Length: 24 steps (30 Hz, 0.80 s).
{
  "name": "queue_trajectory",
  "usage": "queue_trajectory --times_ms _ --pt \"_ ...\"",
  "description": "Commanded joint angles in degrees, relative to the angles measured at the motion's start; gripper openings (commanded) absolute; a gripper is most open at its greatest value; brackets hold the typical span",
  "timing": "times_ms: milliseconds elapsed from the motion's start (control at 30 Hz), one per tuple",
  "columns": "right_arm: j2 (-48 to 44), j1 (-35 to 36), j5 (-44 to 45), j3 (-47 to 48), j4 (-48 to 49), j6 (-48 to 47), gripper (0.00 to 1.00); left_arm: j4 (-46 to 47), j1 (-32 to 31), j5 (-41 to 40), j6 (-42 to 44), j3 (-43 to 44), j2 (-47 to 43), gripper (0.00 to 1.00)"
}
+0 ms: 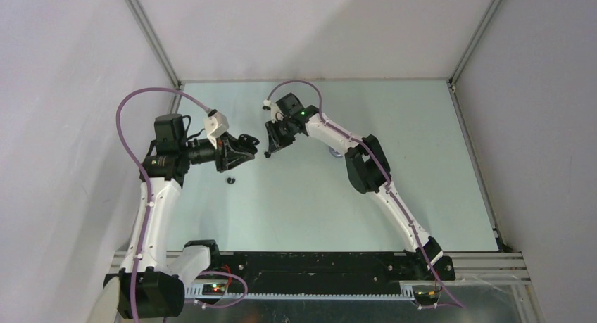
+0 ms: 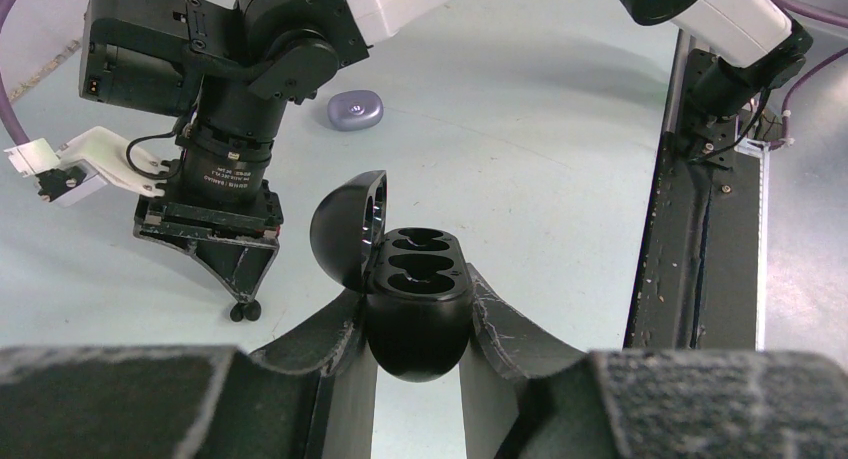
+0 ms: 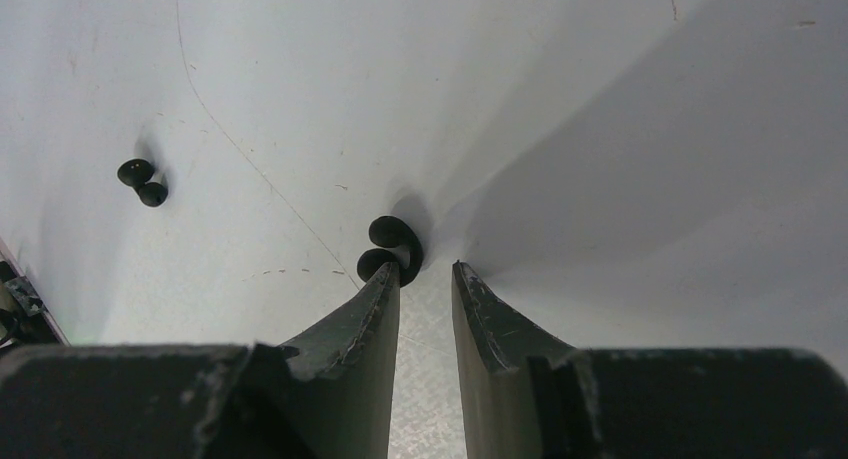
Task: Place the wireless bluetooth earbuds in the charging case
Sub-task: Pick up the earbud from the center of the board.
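Note:
My left gripper is shut on the black charging case and holds it above the table with its lid open and both sockets empty. In the top view it faces my right gripper. My right gripper has its jaws a narrow gap apart with nothing between them. A glossy black earbud touches the tip of its left finger. A second black earbud lies on the table, also seen from above. No purple earbuds show.
A pale purple rounded closed case lies on the table beyond the right arm's wrist. The black base rail runs along the near edge. Grey walls and metal frame posts bound the table.

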Motion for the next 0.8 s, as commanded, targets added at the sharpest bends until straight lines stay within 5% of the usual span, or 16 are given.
queue_trajectory --times_ms 0,767 --pt "1.5 0.5 0.6 2.3 -0.3 -0.9 0.31 1.6 0.2 1.9 -0.3 -0.3 -0.5 0.12" --pt "2.3 1.1 -4.4 2.4 0.5 0.3 0.30 1.7 0.1 1.7 -0.2 -0.4 -0.6 0.12"
